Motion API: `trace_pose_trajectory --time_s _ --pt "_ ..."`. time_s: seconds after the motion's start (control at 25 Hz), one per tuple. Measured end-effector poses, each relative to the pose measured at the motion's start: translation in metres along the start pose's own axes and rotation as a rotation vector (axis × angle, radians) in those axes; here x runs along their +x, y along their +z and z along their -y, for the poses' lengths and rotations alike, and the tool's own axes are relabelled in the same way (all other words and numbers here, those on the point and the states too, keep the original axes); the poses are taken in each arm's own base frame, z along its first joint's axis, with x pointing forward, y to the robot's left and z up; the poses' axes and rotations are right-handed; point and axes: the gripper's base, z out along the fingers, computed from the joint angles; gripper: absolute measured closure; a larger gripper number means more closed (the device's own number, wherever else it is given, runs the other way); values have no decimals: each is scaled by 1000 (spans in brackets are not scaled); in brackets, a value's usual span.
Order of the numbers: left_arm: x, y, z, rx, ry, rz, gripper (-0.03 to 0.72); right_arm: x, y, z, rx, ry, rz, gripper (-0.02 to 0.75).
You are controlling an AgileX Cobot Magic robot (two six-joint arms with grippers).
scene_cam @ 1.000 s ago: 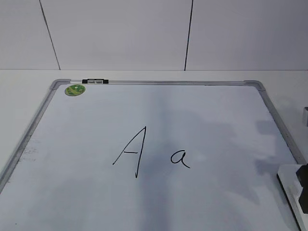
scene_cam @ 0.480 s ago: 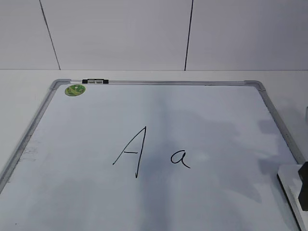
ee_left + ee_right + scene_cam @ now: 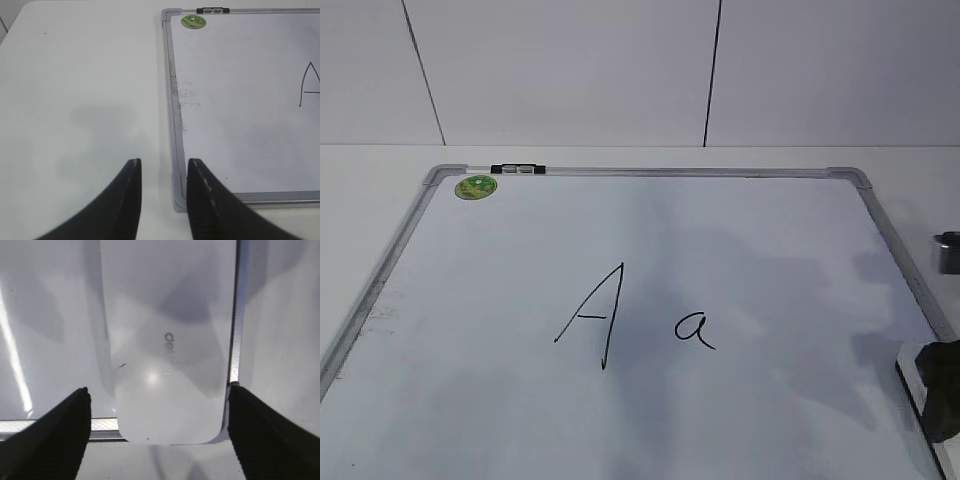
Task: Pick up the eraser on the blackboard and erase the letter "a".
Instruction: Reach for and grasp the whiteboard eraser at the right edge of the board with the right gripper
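The blackboard [image 3: 500, 410] is a white dry-erase board with a grey frame, lying flat. A small letter "a" [image 3: 694, 329] is written right of a tall capital "A" [image 3: 592, 315]. The white eraser [image 3: 918, 378] lies at the board's front right corner and fills the right wrist view [image 3: 170, 340]. My right gripper [image 3: 159, 390] is open, one finger on each side of the eraser, not closed on it; it shows as a dark shape at the right edge of the exterior view [image 3: 945, 395]. My left gripper [image 3: 164, 162] is open and empty above the table, by the board's near left corner.
A green round sticker [image 3: 476, 186] and a black clip [image 3: 517, 169] sit at the board's far left corner. White table surrounds the board [image 3: 75, 100]. A white wall with dark seams stands behind. A grey part of the right arm [image 3: 947, 252] shows at the right edge.
The right gripper has shifted slightly over the eraser at the right edge, and a grey part of its arm has come further into view. The letters and the board are unchanged.
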Motion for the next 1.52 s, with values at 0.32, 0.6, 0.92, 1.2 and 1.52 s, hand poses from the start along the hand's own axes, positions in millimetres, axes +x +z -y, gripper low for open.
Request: trace_pose_trajectory --time_s 0.32,0.6,0.92,1.2,1.52 --pt "0 0 0 0 0 0 454 -6 6 0 8 32 15 60" --pt "0 0 0 0 0 0 454 -8 6 3 40 50 35 60" --pt "0 0 0 0 0 0 454 -13 15 3 54 47 29 60" --pt "0 0 0 0 0 0 454 -16 17 2 49 47 40 62" --pt "0 0 0 0 0 0 454 -19 26 2 53 47 16 62"
